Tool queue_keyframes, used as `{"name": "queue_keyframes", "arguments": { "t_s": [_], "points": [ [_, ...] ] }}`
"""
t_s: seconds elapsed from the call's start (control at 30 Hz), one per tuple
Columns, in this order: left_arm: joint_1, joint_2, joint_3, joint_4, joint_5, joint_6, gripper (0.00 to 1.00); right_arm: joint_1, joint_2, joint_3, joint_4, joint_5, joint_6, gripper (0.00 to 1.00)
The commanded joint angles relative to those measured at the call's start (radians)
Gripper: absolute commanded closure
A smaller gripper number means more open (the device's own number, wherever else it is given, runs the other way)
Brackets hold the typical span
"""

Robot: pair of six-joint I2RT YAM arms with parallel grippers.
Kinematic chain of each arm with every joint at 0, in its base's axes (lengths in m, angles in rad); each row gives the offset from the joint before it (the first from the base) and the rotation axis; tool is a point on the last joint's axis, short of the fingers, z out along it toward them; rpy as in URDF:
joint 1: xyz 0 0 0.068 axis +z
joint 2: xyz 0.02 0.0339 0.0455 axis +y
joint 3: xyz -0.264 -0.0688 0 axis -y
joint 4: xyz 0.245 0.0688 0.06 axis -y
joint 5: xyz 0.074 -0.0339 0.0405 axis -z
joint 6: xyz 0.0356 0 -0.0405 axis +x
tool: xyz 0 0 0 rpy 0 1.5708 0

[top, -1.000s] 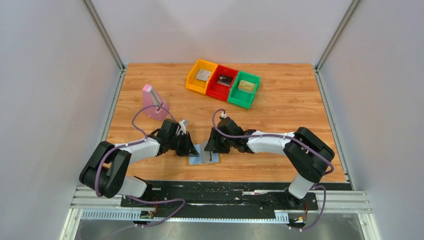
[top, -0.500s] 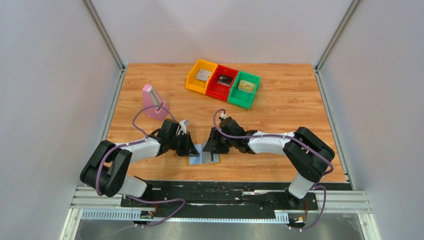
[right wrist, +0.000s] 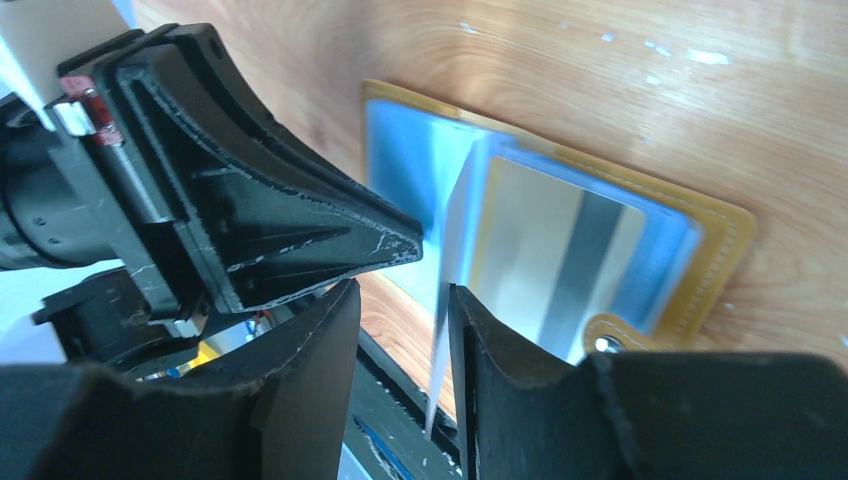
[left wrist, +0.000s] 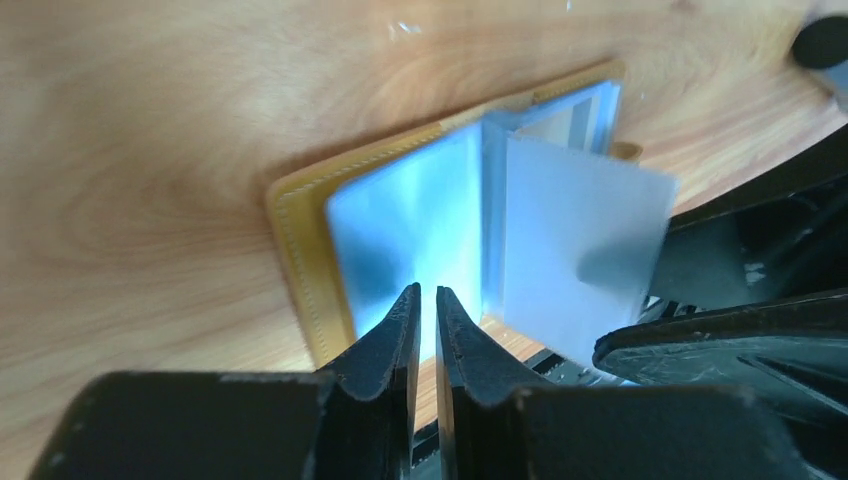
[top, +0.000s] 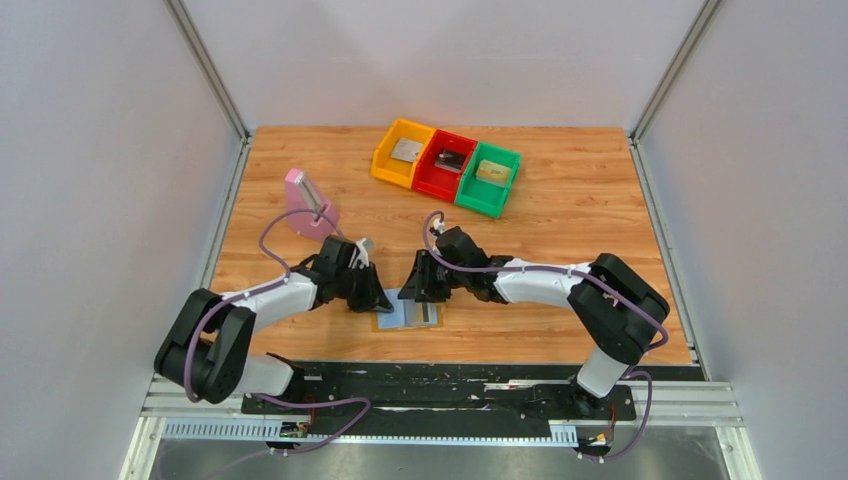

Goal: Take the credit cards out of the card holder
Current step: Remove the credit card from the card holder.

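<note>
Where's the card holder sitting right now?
In the top view the card holder lies open at the near edge of the table, centre, between the left gripper and the right gripper.

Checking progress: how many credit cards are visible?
4: silver card in orange bin, dark grey card in red bin, golden card in green bin, striped silver card inside open tan card holder; more may be hidden.

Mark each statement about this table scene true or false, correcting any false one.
1. The card holder lies open on the table. True.
2. All three bins are empty. False: each holds a card.
3. The right tool straddles an upright translucent sleeve. True.
4. The pink block sits inside a bin. False: it stands on the table, apart from them.
</note>
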Motion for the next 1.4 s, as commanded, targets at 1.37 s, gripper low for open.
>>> {"name": "queue_keyframes", "arguments": {
  "t_s": [1.37],
  "points": [
    [0.085, 0.039, -0.048, 0.291, 0.314, -0.117, 0.61, 0.019, -0.071, 0.029, -0.199, 0.244, -0.086, 0.66]
  ]
}}
